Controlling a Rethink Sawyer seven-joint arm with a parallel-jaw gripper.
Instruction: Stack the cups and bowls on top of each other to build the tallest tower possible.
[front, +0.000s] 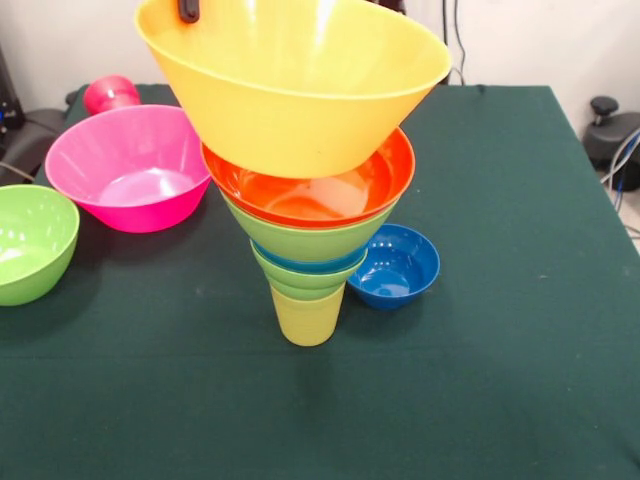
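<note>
Where the gripper (188, 10) peeks in at the top of the front view, only one dark tip shows, sitting on the rim of the big yellow bowl (300, 85). It is squeezing the rim, not letting go.

That yellow bowl is held in the air above the tower (310, 200), and it tips, with its side by the gripper higher and its other side lower. Under it sits an orange-red bowl (330, 190), then a lime green bowl (305, 240), a thin blue rim, more green, and the pale yellow cup (308, 315) standing on the green table (500, 380) near its middle.

So the thing that matters is straight below the gripper: the yellow bowl leans, and I think it needs to sit flat in the orange-red bowl or the tower may fall.

A dark blue bowl (398, 268) rests just beside the cup. A pink bowl (135, 165) and another green bowl (30, 240) wait by the table's left edge, with a pink cup (110, 93) behind at the far left corner.
</note>
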